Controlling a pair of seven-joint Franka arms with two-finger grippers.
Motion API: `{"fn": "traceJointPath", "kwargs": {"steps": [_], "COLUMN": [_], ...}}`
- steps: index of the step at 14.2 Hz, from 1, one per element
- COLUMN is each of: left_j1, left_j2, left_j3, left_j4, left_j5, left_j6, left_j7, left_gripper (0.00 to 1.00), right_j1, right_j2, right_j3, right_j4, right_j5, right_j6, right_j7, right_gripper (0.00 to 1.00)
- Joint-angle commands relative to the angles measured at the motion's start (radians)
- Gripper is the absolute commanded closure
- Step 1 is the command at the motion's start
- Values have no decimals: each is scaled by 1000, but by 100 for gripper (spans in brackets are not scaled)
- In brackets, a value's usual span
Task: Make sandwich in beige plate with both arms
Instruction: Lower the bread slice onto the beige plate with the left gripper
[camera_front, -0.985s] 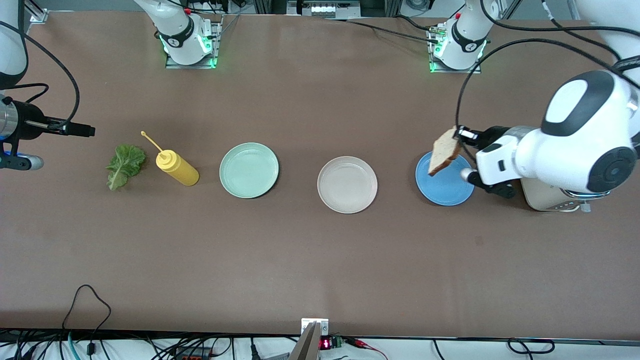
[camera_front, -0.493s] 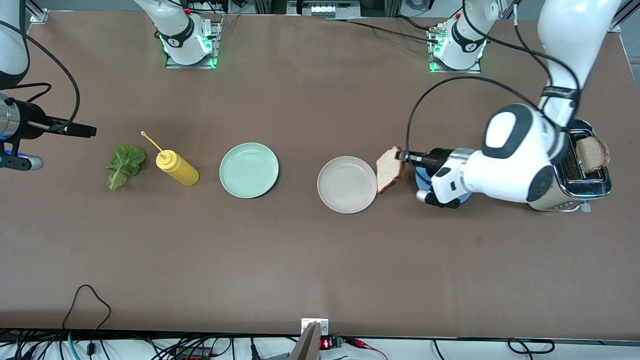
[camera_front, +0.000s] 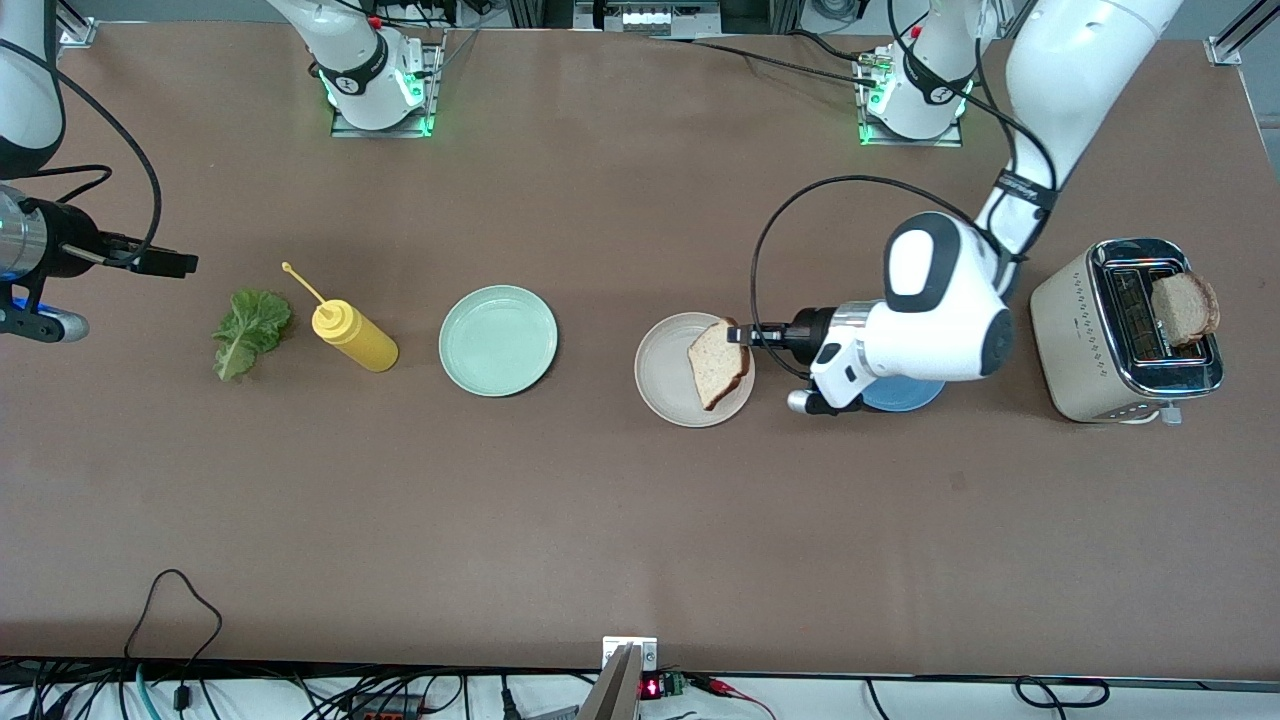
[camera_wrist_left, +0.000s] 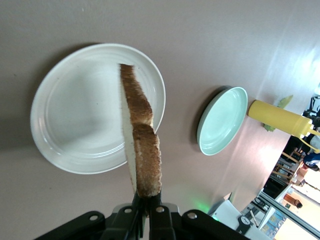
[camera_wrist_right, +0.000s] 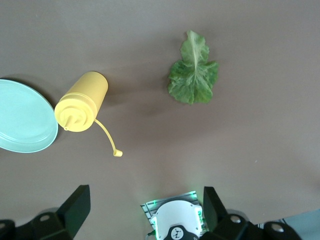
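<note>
Looking down, we saw the left gripper (camera_front: 741, 335) pinching a square slice of light-brown toasted bread (camera_front: 716, 362) by its crust, tilted on edge over the round off-white beige plate (camera_front: 664, 385). Our right gripper (camera_front: 172, 263) waited, jaws spread wide, above the table near the green ruffled lettuce leaf (camera_front: 248, 330).

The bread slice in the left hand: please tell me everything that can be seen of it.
The bread slice is light brown toast with a darker, rough crust and a pale crumb face. The left hand is shut on one edge of it and holds it on edge, tilted, over the beige plate. In the left wrist view the slice stands out from the fingers with its crust toward the camera. Its free end does not touch the plate. Only the hand is seen touching it.
</note>
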Motion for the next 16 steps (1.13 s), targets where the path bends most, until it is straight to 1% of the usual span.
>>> {"fn": "traceJointPath", "kwargs": {"steps": [1, 3, 5, 8, 9, 11, 13, 16], "left_j1": [-61, -70, -90, -90, -92, -116, -127, -127], "left_j2": [-2, 23, 43, 66, 69, 70, 86, 93], "left_j3": [17, 17, 15, 15, 17, 17, 17, 17], "left_j4": [-24, -19, -16, -16, -14, -11, -11, -10], "left_j5": [-55, -55, -56, -60, -82, -112, -113, -107], "left_j6": [41, 42, 44, 44, 44, 68, 99, 99], "left_j7": [27, 30, 76, 128, 130, 130, 132, 139], "left_gripper": [100, 100, 100, 100, 100, 100, 100, 100], "right_j1": [7, 3, 4, -1, 1, -1, 1, 6], "right_j2": [-7, -5, -5, -5, -5, -4, -4, -1], "right_j3": [-1, -3, -5, -6, -8, -8, -8, -6], "right_j4": [7, 9, 10, 10, 10, 10, 10, 6], "right_j5": [31, 34, 32, 35, 34, 34, 34, 35], "right_j6": [-22, -7, 33, 102, 108, 116, 162, 193], "right_j7": [29, 0, -52, -187, -207, -209, -208, -208], "right_gripper": [0, 0, 0, 0, 0, 0, 0, 0]}}
